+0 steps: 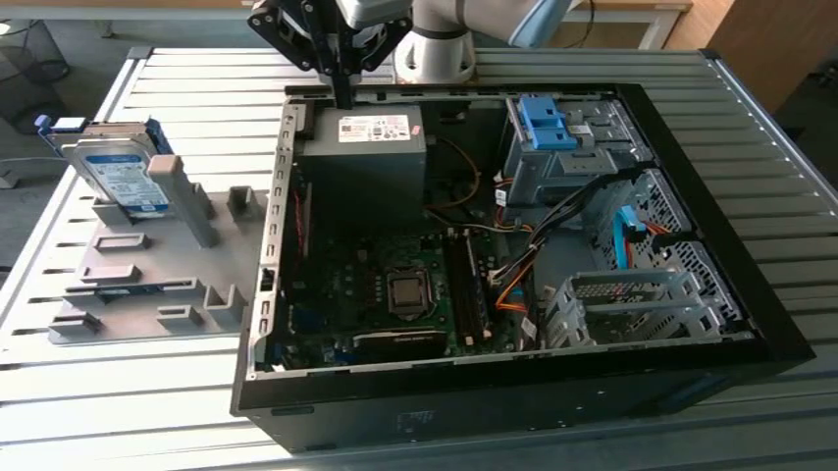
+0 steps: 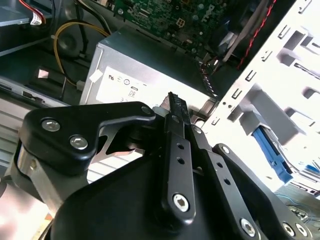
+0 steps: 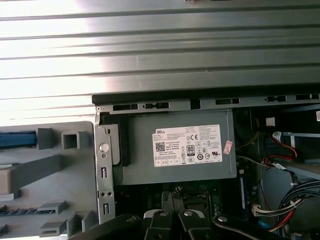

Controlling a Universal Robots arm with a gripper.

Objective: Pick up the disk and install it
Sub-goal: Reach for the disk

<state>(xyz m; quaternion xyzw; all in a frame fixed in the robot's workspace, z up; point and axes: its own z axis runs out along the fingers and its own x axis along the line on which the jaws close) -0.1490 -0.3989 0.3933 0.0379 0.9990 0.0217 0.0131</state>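
The disk (image 1: 121,175), a silver drive with a white-and-blue label and blue side rails, stands on edge in the grey fixture (image 1: 144,285) at the exterior view's left, outside the computer case. My gripper (image 1: 343,94) hangs over the case's far left corner, just above the grey power supply box (image 1: 367,147), well to the right of the disk. Its black fingers (image 2: 173,107) are pressed together and hold nothing. In the first wrist view the fingertips (image 3: 172,220) sit near the power supply (image 3: 175,150), and the disk's blue edge (image 3: 17,140) shows on the fixture.
The open black computer case (image 1: 733,294) lies on a slatted metal table (image 1: 131,412). Inside are the motherboard (image 1: 392,294), loose cables (image 1: 524,265), a blue bracket on the drive bay (image 1: 548,123) at the far right, and a metal drive cage (image 1: 629,304) nearer.
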